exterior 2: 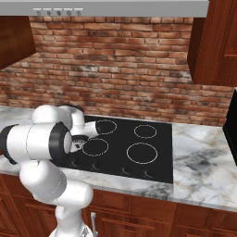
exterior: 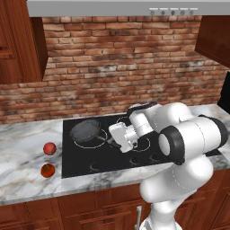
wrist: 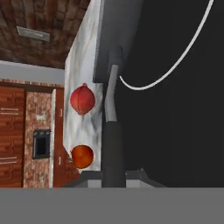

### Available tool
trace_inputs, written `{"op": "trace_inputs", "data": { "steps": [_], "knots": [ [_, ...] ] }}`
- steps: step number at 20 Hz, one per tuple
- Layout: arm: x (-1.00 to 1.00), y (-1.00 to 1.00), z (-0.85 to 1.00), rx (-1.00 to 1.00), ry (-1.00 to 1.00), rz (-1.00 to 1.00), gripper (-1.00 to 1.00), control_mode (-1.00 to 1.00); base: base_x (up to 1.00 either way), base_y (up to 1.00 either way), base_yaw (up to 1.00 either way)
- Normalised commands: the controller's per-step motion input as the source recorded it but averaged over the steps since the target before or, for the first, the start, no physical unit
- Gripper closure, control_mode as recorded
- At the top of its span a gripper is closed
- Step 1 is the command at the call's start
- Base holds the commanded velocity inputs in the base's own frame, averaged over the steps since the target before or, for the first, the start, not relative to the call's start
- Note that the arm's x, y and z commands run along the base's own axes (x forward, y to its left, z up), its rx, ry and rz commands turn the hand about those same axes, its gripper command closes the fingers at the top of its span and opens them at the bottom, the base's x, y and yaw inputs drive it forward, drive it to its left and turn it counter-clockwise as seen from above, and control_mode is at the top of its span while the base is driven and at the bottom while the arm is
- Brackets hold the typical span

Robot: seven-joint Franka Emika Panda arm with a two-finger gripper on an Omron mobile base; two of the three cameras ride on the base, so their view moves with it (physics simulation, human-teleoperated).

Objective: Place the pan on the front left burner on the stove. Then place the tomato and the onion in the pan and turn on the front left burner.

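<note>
The dark grey pan (exterior: 85,131) is over the left part of the black glass stove (exterior: 72,161), and the white ring of a left burner (exterior: 92,144) shows under its front edge. My gripper (exterior: 111,137) is shut on the pan's black handle (wrist: 112,131), which runs down between my fingertips in the hand view, where my gripper (wrist: 113,173) is at the bottom. Whether the pan rests on the glass I cannot tell. The pinkish-red onion (exterior: 50,148) and the orange-red tomato (exterior: 47,170) lie on the marble counter left of the stove. Both the onion (wrist: 82,99) and the tomato (wrist: 82,156) lie left of the pan.
Small dark knobs (exterior 2: 125,171) run along the stove's (exterior 2: 120,139) front edge. Smaller rings (exterior 2: 145,131) mark the other burners. A brick wall stands behind the marble counter (exterior: 22,179), with wooden cabinets and a hood above.
</note>
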Motion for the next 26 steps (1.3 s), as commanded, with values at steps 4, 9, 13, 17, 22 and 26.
{"op": "trace_inputs", "data": {
  "steps": [4, 9, 13, 17, 22, 26],
  "knots": [
    [0.0, -0.01, -0.14, 0.0, 0.06, 0.0, 1.0, -1.0, 0.0, 0.0, 0.0],
    [-0.08, -0.1, -0.08, 0.0, 0.07, 0.0, 1.0, -1.0, 0.0, 0.0, 0.0],
    [-0.21, -0.34, -0.02, 0.01, 0.04, 0.0, 1.0, -1.0, 0.0, 0.0, 0.0],
    [-0.12, -0.19, -0.05, 0.0, 0.04, 0.0, 1.0, -1.0, 0.0, 0.0, 0.0],
    [0.0, 0.02, 0.0, 0.0, 0.02, 0.0, 1.0, -1.0, 0.0, 0.0, 0.0],
    [0.0, 0.02, 0.0, 0.0, 0.0, 0.0, 1.0, -1.0, 0.0, 0.0, 0.0]
  ]
}}
